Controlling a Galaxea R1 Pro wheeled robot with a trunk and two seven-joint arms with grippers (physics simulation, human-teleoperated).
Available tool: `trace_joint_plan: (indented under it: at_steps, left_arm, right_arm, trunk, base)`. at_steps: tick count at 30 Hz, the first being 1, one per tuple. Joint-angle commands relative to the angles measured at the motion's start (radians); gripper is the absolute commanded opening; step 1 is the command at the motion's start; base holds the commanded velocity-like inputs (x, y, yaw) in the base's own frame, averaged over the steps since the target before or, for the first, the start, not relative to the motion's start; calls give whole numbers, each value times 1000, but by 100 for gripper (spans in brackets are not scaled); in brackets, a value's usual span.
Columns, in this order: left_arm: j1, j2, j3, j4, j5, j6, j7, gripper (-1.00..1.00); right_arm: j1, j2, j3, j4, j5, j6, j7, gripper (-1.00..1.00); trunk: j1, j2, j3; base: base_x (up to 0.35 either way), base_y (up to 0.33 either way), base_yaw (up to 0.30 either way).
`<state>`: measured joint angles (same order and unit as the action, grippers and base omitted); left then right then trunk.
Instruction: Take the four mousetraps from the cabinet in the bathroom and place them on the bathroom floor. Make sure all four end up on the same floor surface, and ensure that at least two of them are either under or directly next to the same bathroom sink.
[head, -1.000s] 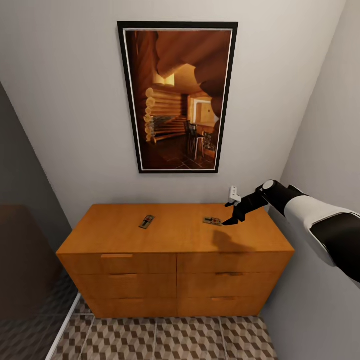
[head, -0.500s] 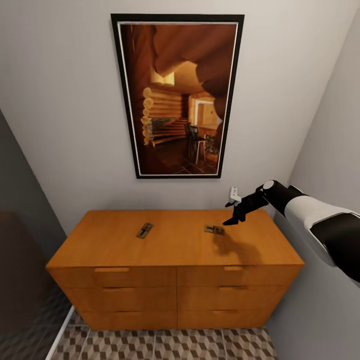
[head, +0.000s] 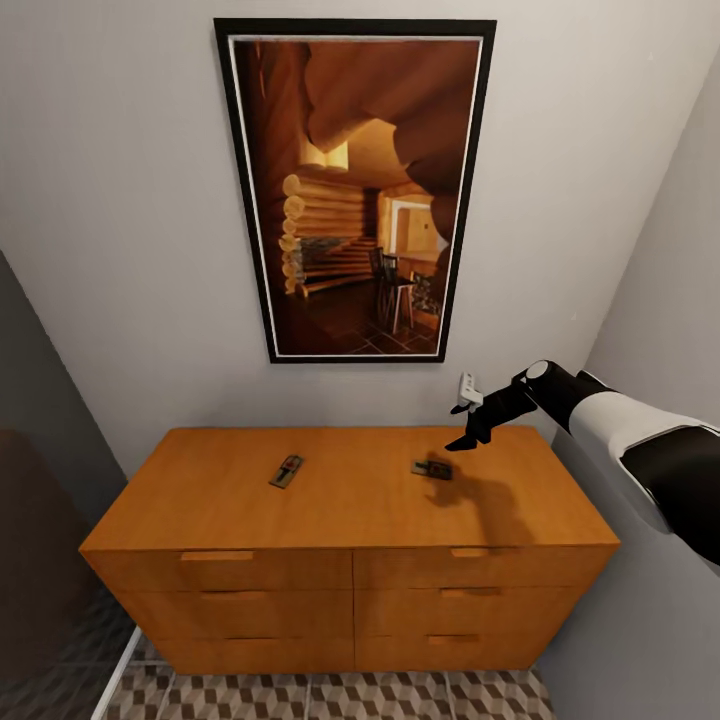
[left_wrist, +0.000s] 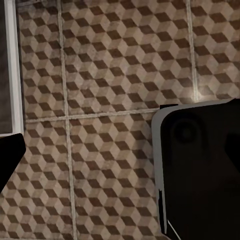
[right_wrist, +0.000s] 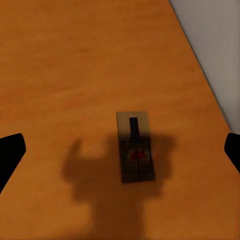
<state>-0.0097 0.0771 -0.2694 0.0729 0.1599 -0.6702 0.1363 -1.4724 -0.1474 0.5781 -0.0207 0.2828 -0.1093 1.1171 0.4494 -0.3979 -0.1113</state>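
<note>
- Mousetraps: two lay well apart on the cabinet (head: 350, 500), one (head: 287, 470) left, one (head: 431, 468) right.
- Your right gripper (head: 462, 425) hovered wide open above the right one.

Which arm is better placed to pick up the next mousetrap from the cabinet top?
The right. Its gripper hangs open just above the right-hand mousetrap, which sits centred between its fingers in the wrist view. The left wrist camera faces the floor tiles.

No legible text anywhere — no labels, brands, numbers (signs neither).
</note>
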Motion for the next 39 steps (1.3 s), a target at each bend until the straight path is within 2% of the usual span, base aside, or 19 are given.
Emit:
trace_joint_plan:
  at_steps: [1,24,30,36,39]
  left_arm:
    - [-1,0,-9,2,7,-5,2,100]
    - [-1,0,-10,2,7,-5,2,100]
    - [-1,0,-10,2,7,-5,2,100]
    - [-1,0,-10,2,7,-5,2,100]
    - [-1,0,-10,3,7,-5,2,100]
  right_arm:
    - [-1,0,-4,-1,11,-10,1,100]
    - [15,-1,-5,-1,9,-13,12,100]
    - [28,-3,-6,-1,4,-47,50,100]
    - [35,-20,-7,-1,-49,-66,84,100]
    - [36,-39,-6,-1,-109,-72,120,100]
  trunk:
    - [1,-2,-2]
    - [1,-2,-2]
    - [1,-2,-2]
    - [1,-2,-2]
    - [1,-2,-2]
  base:
    - [4,0,0]
    - [0,0,0]
    - [0,0,0]
    - [0,0,0]
    - [0,0,0]
